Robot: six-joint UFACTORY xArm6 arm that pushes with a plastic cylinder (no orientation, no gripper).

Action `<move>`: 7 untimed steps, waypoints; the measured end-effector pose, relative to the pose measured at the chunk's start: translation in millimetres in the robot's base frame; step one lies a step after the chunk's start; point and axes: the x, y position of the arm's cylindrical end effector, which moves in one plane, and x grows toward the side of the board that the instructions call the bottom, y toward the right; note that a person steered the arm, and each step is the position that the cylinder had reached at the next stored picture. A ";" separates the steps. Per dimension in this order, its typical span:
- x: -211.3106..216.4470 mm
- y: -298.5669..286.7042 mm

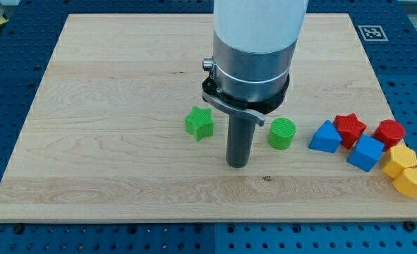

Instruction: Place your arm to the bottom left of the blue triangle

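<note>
The blue triangle lies on the wooden board at the view's right, touching a red star. My tip rests on the board well to the left of the blue triangle and a little lower in the view. It stands between a green star on its upper left and a green cylinder on its upper right, touching neither. The green cylinder lies between my tip and the blue triangle.
A blue cube sits just below and right of the triangle. A red cylinder and two yellow blocks cluster near the board's right edge. A fiducial marker is at the top right corner.
</note>
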 end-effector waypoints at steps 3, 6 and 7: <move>0.0 6.2; 0.0 10.6; 0.0 44.5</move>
